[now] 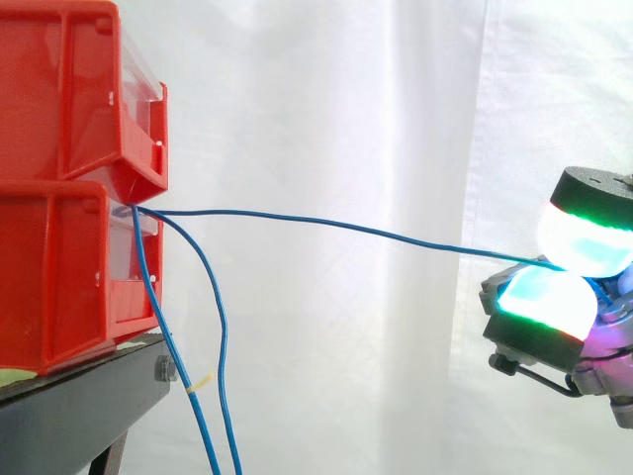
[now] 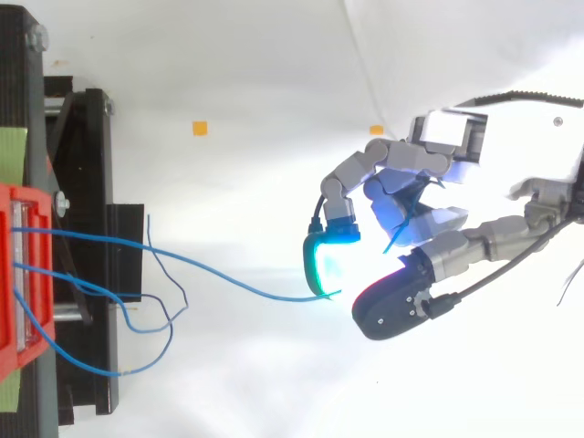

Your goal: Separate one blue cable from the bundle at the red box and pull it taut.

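Clearly one blue cable (image 1: 326,220) stands apart from the rest: we see it leave the front lip of the lower of the two stacked red bins (image 1: 59,247) at the left and run rightward across open air, almost straight with a slight downward slope, to the hand (image 1: 549,307) at the right edge. There its end is pinched between two curled fingertips (image 1: 584,237), one above the other and glowing green and cyan, pressed together on the wire. From above, the hand (image 2: 429,196) comes in from the right, and the remaining fingers are bent in toward the palm. The other blue cables (image 1: 222,336) come out at the same spot on the bins and hang slack down past the near edge of the black stand (image 1: 79,396); one bears a small yellow band (image 1: 201,384). Between bins and hand we find only the white curtain (image 1: 346,99) and bare room. A small orange square (image 2: 199,128) lies on the white ground at the far side.
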Robot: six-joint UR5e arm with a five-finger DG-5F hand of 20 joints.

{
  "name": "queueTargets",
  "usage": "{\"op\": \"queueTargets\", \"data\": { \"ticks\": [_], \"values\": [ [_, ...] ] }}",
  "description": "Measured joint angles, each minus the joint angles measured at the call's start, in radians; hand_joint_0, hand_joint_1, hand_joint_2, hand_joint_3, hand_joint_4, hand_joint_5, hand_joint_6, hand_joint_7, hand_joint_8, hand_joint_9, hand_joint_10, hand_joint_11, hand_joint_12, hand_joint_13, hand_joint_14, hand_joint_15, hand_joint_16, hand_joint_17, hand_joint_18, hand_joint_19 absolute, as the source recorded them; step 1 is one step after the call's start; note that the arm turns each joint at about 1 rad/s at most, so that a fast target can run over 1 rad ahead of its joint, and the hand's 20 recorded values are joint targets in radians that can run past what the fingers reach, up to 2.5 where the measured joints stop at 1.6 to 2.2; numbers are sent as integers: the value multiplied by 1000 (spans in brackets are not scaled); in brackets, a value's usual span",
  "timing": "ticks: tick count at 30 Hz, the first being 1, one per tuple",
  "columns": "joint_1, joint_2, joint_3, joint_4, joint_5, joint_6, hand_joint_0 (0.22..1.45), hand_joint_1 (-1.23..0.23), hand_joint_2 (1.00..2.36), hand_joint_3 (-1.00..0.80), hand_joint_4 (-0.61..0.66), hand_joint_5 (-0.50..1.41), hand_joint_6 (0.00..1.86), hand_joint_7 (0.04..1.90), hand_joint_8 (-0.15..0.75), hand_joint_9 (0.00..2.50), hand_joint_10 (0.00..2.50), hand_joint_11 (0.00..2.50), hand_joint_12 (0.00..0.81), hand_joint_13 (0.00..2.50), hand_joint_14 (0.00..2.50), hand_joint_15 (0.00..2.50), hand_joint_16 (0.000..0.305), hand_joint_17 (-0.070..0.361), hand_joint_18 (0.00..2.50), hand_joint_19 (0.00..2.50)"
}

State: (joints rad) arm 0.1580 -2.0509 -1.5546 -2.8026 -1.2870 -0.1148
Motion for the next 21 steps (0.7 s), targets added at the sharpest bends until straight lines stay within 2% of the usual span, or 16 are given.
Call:
{"op": "queueTargets", "data": {
  "ticks": [6,21],
  "values": [
    [0,0,0,0,0,0,805,-806,1008,-386,-140,-170,984,1264,274,671,2500,1530,331,815,2500,1412,33,73,1231,1643],
    [0,0,0,-1,0,0,801,-815,1008,-383,-105,-172,980,1266,287,664,2500,1501,345,825,2500,1364,36,82,1253,1586]
  ]
}}
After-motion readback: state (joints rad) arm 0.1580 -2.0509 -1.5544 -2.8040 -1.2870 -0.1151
